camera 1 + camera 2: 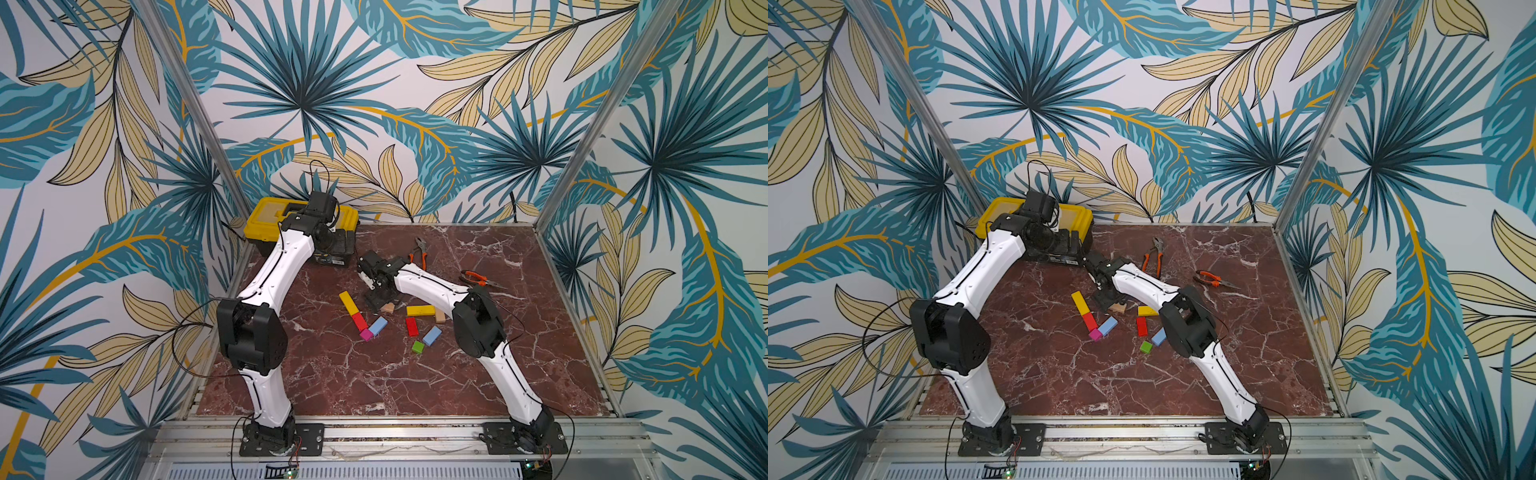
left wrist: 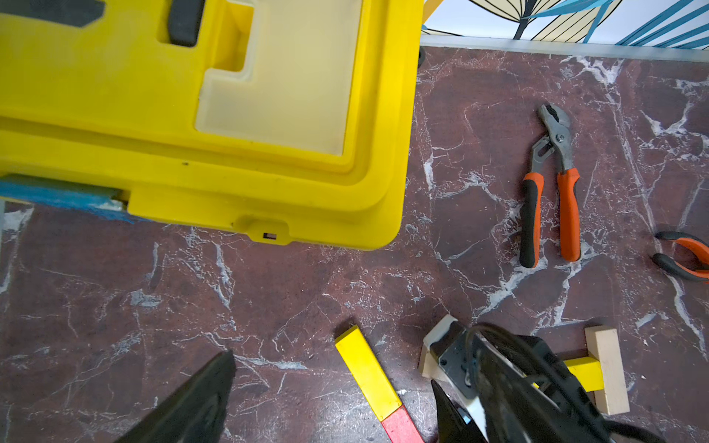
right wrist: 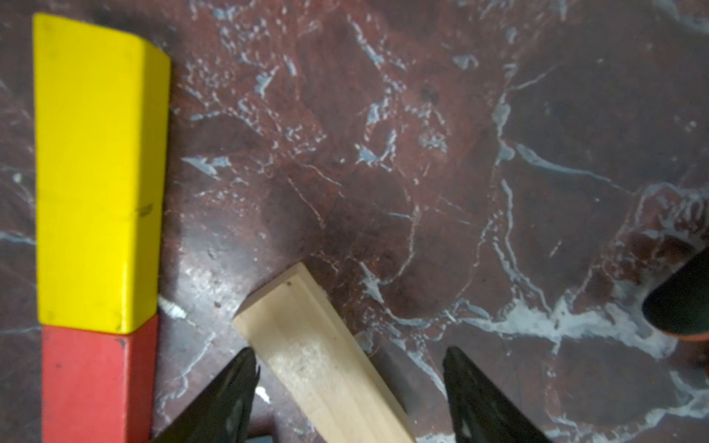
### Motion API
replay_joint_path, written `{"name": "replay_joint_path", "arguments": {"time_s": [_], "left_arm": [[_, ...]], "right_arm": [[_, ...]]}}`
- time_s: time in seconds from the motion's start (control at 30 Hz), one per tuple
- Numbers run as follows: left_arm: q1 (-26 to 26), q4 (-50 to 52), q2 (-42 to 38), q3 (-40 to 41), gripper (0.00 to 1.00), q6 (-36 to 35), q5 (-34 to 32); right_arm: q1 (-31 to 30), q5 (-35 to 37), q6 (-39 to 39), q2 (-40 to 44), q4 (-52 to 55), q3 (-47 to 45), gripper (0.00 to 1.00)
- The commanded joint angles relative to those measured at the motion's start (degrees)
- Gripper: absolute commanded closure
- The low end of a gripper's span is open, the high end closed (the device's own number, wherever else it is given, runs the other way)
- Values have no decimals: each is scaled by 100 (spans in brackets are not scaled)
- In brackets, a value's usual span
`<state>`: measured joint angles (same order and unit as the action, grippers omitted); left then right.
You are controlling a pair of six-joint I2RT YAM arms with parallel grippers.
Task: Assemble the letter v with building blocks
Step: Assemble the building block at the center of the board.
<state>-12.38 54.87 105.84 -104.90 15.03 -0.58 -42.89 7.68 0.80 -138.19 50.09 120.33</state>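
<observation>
A V figure lies partly built in both top views: a yellow bar [image 1: 348, 302] end to end with a red block [image 1: 359, 321], a magenta cube [image 1: 366, 334] at the point, and a light-blue block [image 1: 377, 326] rising to the right. My right gripper [image 3: 349, 354] hangs low over a plain-wood bar [image 3: 322, 356] just beyond the light-blue block. Its jaws straddle the bar slantwise, with a gap on each side, so it is open. My left gripper [image 2: 332, 370] is open and empty, high up in front of the toolbox.
Loose blocks lie to the right: a yellow bar [image 1: 419, 310], a plain-wood bar [image 1: 440, 317], a red block [image 1: 411, 326], a light-blue block [image 1: 432, 335] and a green cube [image 1: 418, 347]. A yellow toolbox [image 1: 266, 216] stands at the back left. Two orange-handled pliers [image 1: 420, 251] [image 1: 478, 278] lie behind.
</observation>
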Motion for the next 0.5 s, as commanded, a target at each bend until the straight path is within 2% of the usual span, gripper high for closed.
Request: {"name": "replay_joint_path", "arguments": {"time_s": [0.0, 0.47], "left_arm": [[47, -41, -75, 31, 1, 11, 58], [45, -38, -29, 27, 1, -3, 101]], "right_arm": [[115, 124, 152, -169, 193, 54, 37], [306, -23, 538, -73, 170, -279, 61]]}}
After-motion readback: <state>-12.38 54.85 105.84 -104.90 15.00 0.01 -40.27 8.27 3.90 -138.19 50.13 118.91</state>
